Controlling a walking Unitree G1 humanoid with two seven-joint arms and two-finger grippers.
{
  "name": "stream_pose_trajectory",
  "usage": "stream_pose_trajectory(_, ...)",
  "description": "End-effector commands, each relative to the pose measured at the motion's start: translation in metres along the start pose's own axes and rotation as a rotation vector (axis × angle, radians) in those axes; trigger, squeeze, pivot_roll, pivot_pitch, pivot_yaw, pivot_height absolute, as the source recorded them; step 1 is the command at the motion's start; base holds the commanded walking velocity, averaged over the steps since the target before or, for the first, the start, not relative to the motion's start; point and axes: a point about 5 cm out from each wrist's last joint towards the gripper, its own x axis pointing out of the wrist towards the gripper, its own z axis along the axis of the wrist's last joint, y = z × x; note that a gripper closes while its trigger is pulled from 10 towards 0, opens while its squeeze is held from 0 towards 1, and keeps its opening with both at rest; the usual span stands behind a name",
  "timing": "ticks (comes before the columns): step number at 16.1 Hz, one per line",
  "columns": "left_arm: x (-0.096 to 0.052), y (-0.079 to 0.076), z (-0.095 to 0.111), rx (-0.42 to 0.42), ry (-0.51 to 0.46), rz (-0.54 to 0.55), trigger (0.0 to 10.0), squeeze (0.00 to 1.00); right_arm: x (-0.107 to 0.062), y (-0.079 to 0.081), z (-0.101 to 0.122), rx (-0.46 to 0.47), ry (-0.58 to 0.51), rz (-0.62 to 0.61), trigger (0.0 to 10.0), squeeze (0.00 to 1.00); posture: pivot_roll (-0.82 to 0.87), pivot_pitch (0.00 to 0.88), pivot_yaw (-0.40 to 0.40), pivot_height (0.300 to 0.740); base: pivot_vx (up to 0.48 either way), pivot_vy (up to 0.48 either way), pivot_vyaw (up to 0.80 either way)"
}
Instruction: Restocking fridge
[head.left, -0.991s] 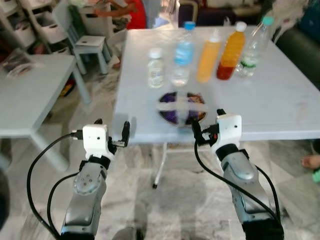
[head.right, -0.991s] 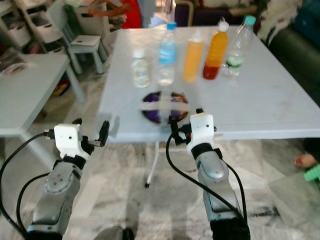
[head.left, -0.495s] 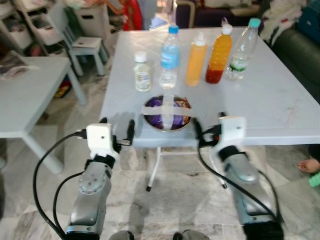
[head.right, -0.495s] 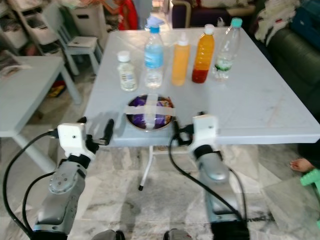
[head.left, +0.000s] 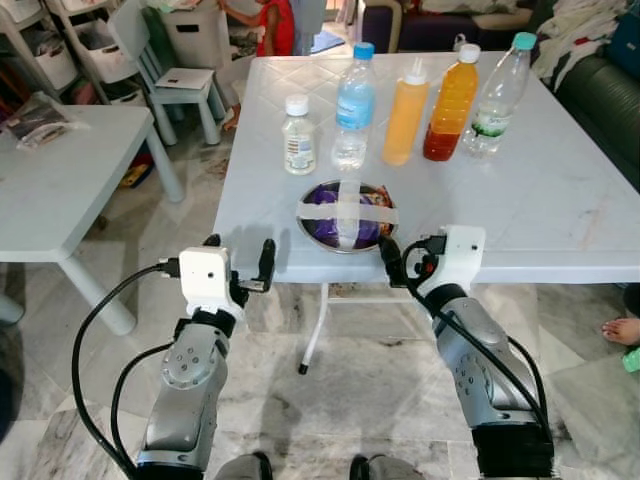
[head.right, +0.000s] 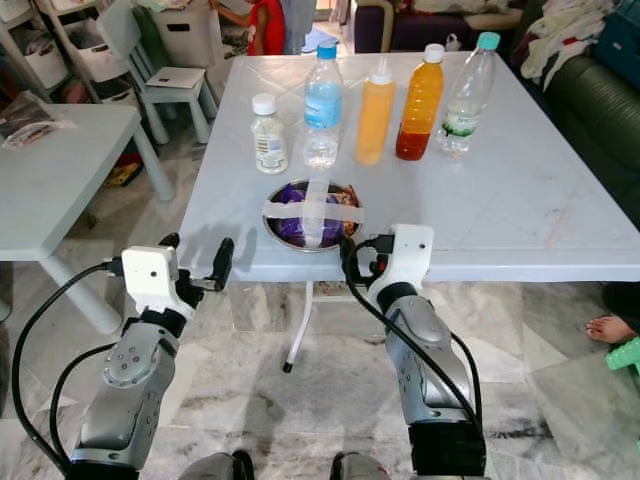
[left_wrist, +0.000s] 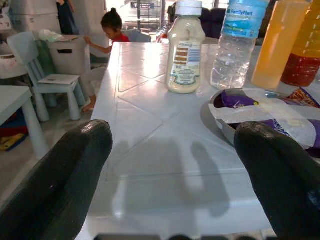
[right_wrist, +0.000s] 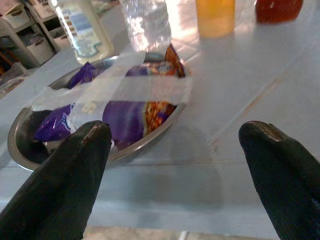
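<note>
A steel bowl (head.left: 347, 215) of purple snack packets, held down by a cross of white tape, sits near the front edge of the white table (head.left: 540, 210). Behind it stand a small white bottle (head.left: 298, 135), a water bottle (head.left: 353, 105), a yellow squeeze bottle (head.left: 403, 112), an orange juice bottle (head.left: 450, 103) and a clear bottle (head.left: 495, 95). My left gripper (head.left: 240, 255) hovers open just before the table's front edge, left of the bowl. My right gripper (head.left: 412, 262) is open at the edge, right of the bowl (right_wrist: 120, 115), with nothing between its fingers.
A low white table (head.left: 60, 180) stands to the left with a child's chair (head.left: 180, 85) behind it. A person in red (head.left: 275, 20) is at the back. A dark sofa (head.left: 600, 90) lines the right side, and a person's foot (head.left: 620, 328) rests on the floor there.
The camera has shifted and the picture has sharpened. Both grippers stay raised and open at the table's front edge. Nothing on the table has moved.
</note>
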Motion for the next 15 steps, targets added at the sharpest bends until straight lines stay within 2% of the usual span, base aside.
stream_pose_trajectory(1,-0.001,-0.003,0.002,0.004,-0.009,-0.012,10.0,0.0,0.005,0.004,0.0,0.049,0.032,0.005,10.0,0.0,-0.09,0.114,0.02,0.74,0.0,0.0,0.0)
stream_pose_trajectory(2,-0.001,-0.004,0.001,0.003,-0.006,-0.018,10.0,0.0,0.009,0.012,0.001,0.051,0.041,0.038,10.0,0.0,-0.09,0.114,0.02,0.74,0.0,0.0,0.0)
stream_pose_trajectory(7,0.0,-0.005,0.002,0.002,-0.007,-0.02,10.0,0.0,0.016,0.029,0.005,0.112,0.053,0.111,10.0,0.0,-0.09,0.118,0.023,0.74,0.0,0.0,0.0)
stream_pose_trajectory(9,0.0,-0.006,0.002,0.002,-0.008,-0.026,10.0,0.0,0.017,0.034,0.001,0.177,0.104,0.124,10.0,0.0,-0.09,0.119,0.023,0.74,0.0,0.0,0.0)
stream_pose_trajectory(11,0.0,-0.006,0.002,0.004,-0.008,-0.026,10.0,0.0,0.017,0.036,-0.001,0.165,0.133,0.13,10.0,0.0,-0.09,0.121,0.024,0.74,0.0,0.0,0.0)
stream_pose_trajectory(15,0.0,-0.006,0.003,0.008,-0.008,-0.024,10.0,0.0,0.019,0.036,0.005,0.195,0.116,0.119,10.0,0.0,-0.08,0.122,0.025,0.74,0.0,0.0,0.0)
